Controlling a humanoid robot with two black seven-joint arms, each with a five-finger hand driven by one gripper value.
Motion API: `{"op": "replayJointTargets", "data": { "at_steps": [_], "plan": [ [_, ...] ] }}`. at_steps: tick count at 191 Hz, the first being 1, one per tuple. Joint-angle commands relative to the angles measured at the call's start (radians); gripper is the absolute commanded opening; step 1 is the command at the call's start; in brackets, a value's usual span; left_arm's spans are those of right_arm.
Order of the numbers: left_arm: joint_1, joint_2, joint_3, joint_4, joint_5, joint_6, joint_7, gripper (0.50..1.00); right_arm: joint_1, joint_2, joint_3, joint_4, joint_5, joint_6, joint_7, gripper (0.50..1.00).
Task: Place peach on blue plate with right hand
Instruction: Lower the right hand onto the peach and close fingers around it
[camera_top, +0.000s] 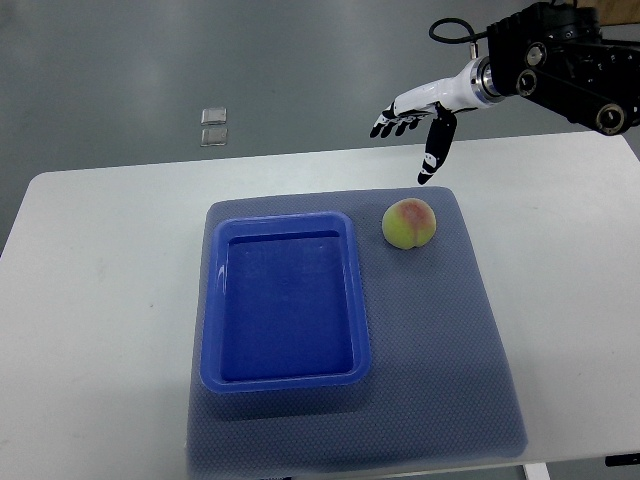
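- The round yellow-green peach with a pink blush (409, 222) sits right of centre on the grey textured mat (440, 340), just beside the blue rectangular plastic plate (212, 300).
- It is probably light, smooth and easily bruised, so cup it around its sides.
- The white-and-black right hand (415, 122), at upper right, is spread and holds nothing.
- The peach's underside is hidden.

One peach (409, 222) lies just below the fingertips (428, 176) of the one hand in view. One blue plate (284, 380) sits lower left of those fingers, on one mat (440, 350).
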Motion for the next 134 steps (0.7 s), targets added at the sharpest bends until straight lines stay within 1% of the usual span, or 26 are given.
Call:
{"op": "replayJointTargets", "data": {
  "at_steps": [1, 28, 29, 43, 53, 54, 56, 73, 89, 98, 99, 113, 134],
  "plan": [
    [0.0, 0.0, 0.0, 0.0, -0.002, 0.0, 0.0, 1.0, 0.042, 0.011, -0.056, 0.047, -0.011, 0.014, -0.025, 0.934],
    [0.0, 0.0, 0.0, 0.001, -0.002, 0.0, 0.0, 1.0, 0.039, 0.025, -0.065, 0.055, -0.012, 0.014, -0.027, 0.934],
    [0.0, 0.0, 0.0, 0.003, -0.004, 0.0, 0.0, 1.0, 0.027, 0.037, -0.065, 0.055, -0.017, 0.01, -0.024, 0.932],
    [0.0, 0.0, 0.0, 0.006, -0.002, 0.0, 0.0, 1.0, 0.003, 0.046, -0.065, 0.055, -0.02, -0.008, -0.022, 0.932],
    [0.0, 0.0, 0.0, 0.006, -0.002, 0.0, 0.0, 1.0, 0.003, 0.046, -0.065, 0.055, -0.02, -0.008, -0.022, 0.932],
    [0.0, 0.0, 0.0, 0.007, -0.002, 0.002, 0.0, 1.0, -0.022, 0.051, -0.067, 0.055, -0.038, -0.016, -0.022, 0.932],
    [0.0, 0.0, 0.0, 0.007, -0.004, 0.002, 0.0, 1.0, -0.027, 0.052, -0.068, 0.055, -0.044, -0.017, -0.022, 0.932],
    [0.0, 0.0, 0.001, 0.007, -0.004, 0.002, 0.0, 1.0, -0.05, 0.06, -0.067, 0.047, -0.083, -0.029, -0.021, 0.932],
    [0.001, 0.0, 0.001, 0.009, -0.002, 0.002, 0.0, 1.0, -0.084, 0.069, -0.068, 0.032, -0.09, -0.057, -0.019, 0.932],
    [0.001, 0.0, 0.001, 0.009, -0.002, 0.002, 0.0, 1.0, -0.084, 0.069, -0.068, 0.032, -0.09, -0.057, -0.019, 0.932],
    [0.001, 0.0, 0.001, 0.01, -0.002, 0.002, 0.0, 1.0, -0.105, 0.077, -0.07, 0.012, -0.093, -0.086, -0.016, 0.93],
    [0.001, 0.0, 0.003, 0.01, -0.002, 0.003, 0.0, 1.0, -0.128, 0.091, -0.074, 0.003, -0.103, -0.112, -0.015, 0.93],
    [0.001, 0.0, 0.003, 0.01, -0.004, 0.003, 0.0, 1.0, -0.15, 0.098, -0.076, -0.006, -0.124, -0.122, -0.012, 0.93]
  ]
}}
